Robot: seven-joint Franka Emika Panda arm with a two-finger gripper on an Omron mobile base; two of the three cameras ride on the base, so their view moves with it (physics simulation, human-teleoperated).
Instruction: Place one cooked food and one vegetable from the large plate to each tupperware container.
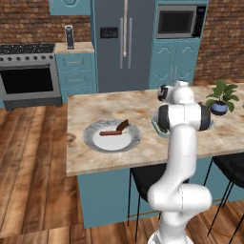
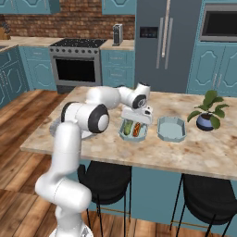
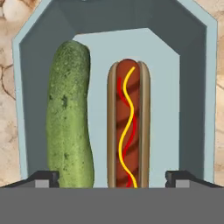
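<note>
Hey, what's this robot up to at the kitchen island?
It is sorting food from a large plate into two small pale blue trays. Its gripper hangs right over the nearer tray, where a cucumber and a hot dog lie side by side. The jaws are spread wide and hold nothing. The second tray, beside a potted plant, has no food in it yet. Two dark brownish pieces remain on the plate; I can't tell what they are.

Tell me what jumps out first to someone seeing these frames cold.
The gripper hangs over the nearer tupperware container, where a cucumber and a hot dog lie side by side. The second container beside it holds nothing, and two dark food pieces remain on the large plate.
</note>
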